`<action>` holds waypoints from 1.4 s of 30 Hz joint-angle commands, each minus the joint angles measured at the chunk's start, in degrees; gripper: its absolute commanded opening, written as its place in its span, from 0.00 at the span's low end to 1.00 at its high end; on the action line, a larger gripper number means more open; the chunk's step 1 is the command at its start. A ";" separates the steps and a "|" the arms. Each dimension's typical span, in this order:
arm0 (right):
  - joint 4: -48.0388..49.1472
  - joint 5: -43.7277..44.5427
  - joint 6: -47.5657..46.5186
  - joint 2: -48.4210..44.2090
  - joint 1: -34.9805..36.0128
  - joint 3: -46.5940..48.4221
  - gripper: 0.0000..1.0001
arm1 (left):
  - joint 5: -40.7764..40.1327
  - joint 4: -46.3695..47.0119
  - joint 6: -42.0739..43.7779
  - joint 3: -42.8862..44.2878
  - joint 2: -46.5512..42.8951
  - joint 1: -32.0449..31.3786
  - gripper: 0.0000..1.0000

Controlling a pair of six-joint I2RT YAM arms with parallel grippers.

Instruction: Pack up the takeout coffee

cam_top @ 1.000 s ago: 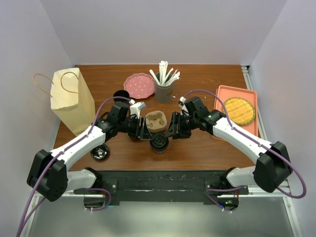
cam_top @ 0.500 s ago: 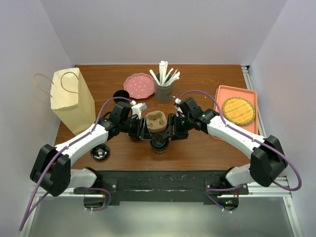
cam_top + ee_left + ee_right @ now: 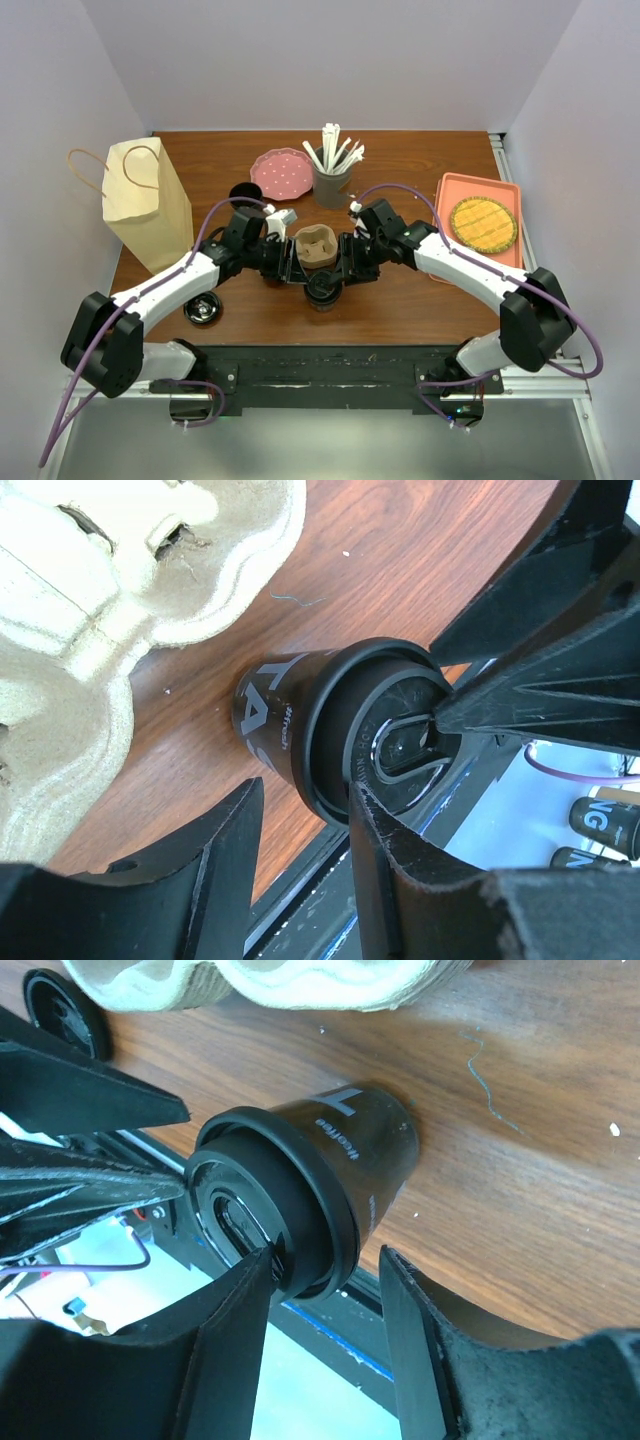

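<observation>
Robot lab cell: blank walls, arms bolted to table.

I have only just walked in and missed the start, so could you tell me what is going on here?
Both arms reach in to the takeout coffee, which stands on the table on the near side of the pulp cup carrier. The left gripper and right gripper flank its lid from opposite sides, fingers apart, and neither looks clamped on it. The cup is not yet in the carrier. The paper bag stands at the left.
</observation>
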 commanded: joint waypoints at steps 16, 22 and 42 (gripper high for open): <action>2.07 1.88 -6.87 1.15 0.24 -2.23 0.41 | -3.43 -2.78 -1.21 2.77 -1.18 -0.41 0.48; 1.01 2.41 -8.37 0.89 0.24 -1.79 0.41 | -1.41 -2.61 -1.48 4.97 -1.44 -0.41 0.57; 3.65 -0.93 -8.99 1.68 0.24 -0.91 0.42 | 2.20 4.16 -0.42 1.54 4.09 -2.78 0.57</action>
